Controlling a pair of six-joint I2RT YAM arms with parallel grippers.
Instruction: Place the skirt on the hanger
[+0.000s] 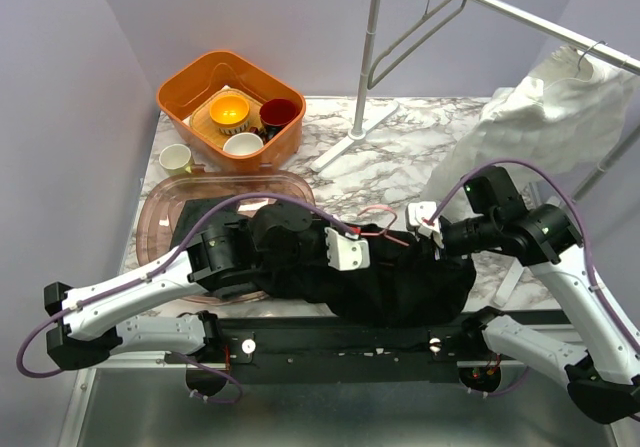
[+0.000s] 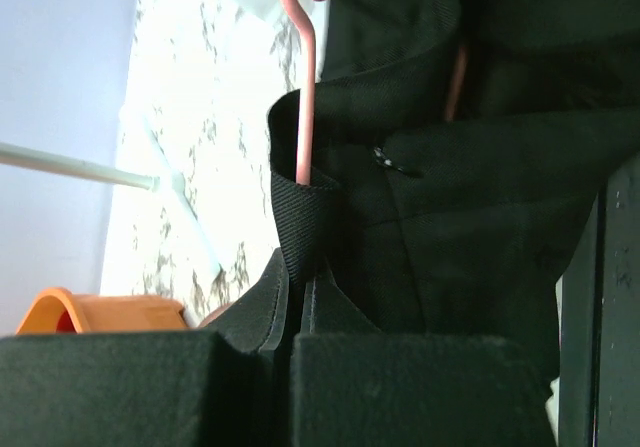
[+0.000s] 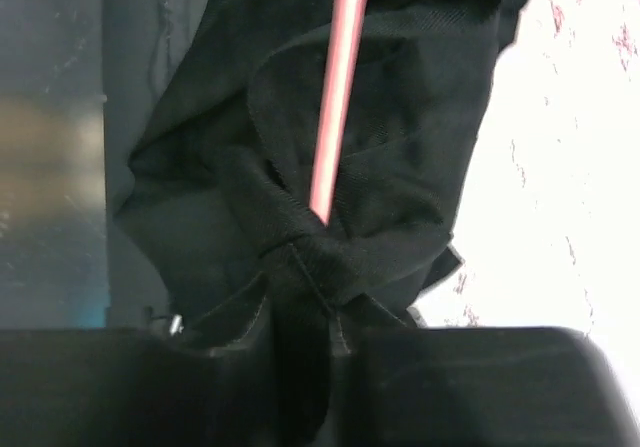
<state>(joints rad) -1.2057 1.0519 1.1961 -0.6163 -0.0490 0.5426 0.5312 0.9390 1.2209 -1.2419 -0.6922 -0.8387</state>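
A black skirt (image 1: pixel 400 285) lies stretched between my two grippers at the near edge of the marble table. A thin pink hanger (image 1: pixel 385 229) runs along its top, its wire passing into the waistband (image 2: pixel 305 117). My left gripper (image 1: pixel 350 252) is shut on the left end of the waistband (image 2: pixel 300 257). My right gripper (image 1: pixel 432 225) is shut on the right end, where the fabric bunches around the pink hanger arm (image 3: pixel 335 107). The skirt (image 3: pixel 300 257) fills most of the right wrist view.
An orange basin (image 1: pixel 285 142) with bowls and a cup stands at the back left, with a pink tray (image 1: pixel 160 212) in front of it. A clothes rail (image 1: pixel 500 7) with a grey hanger (image 1: pixel 415 32) and a white garment (image 1: pixel 530 117) crosses the back right.
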